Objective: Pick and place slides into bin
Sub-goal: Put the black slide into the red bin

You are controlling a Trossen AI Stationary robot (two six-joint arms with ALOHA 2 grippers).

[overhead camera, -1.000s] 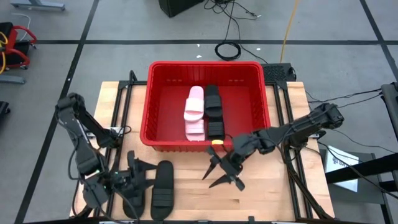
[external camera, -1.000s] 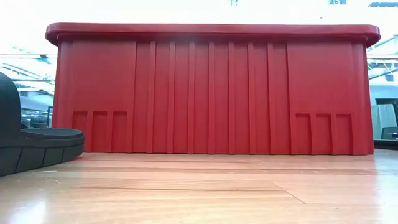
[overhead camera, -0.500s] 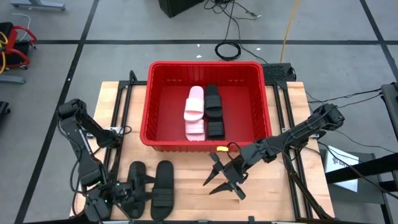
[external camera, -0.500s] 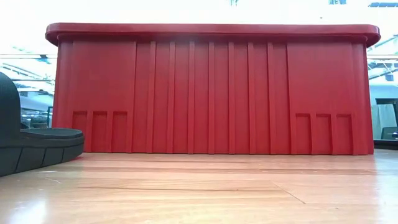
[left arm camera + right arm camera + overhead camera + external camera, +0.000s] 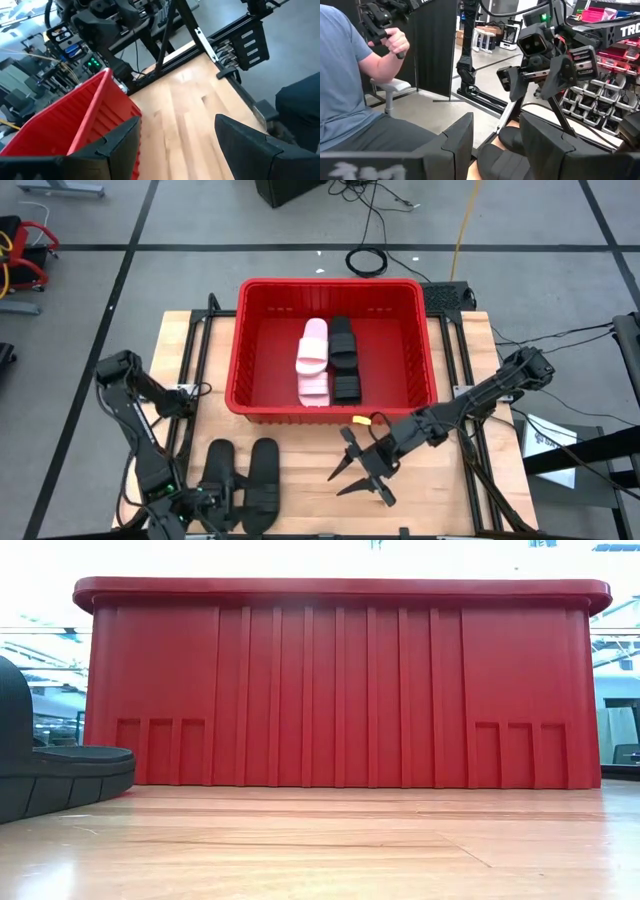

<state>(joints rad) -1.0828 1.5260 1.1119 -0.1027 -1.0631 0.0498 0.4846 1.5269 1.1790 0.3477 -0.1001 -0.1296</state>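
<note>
The red bin (image 5: pixel 240 370) stands at the table's far middle; its near wall fills the low view (image 5: pixel 340 690). Two pale pink slides (image 5: pixel 313 360) and two black slides (image 5: pixel 344 360) lie in it. Two more black slides lie side by side on the near left of the table, one on the left (image 5: pixel 218 465) and one on the right (image 5: pixel 263 480). One shows at the left of the low view (image 5: pixel 50 770). My left gripper (image 5: pixel 218 505) (image 5: pixel 180 150) is open and empty, at their near ends. My right gripper (image 5: pixel 345 475) (image 5: pixel 495 150) is partly open and empty, over bare wood near the bin's near right corner.
Black rails (image 5: pixel 455 380) run along the table's sides. Bare wood (image 5: pixel 310 480) lies between the two grippers. A seated person in a blue shirt (image 5: pixel 345 75) grips a control handle beyond the table's near side. Cables (image 5: pixel 370 258) lie on the floor behind the bin.
My left gripper has drawn back from above the left black slide toward the table's near edge, leaving that slide partly covered and where it lay. My right gripper has moved a little toward the near edge, staying open.
</note>
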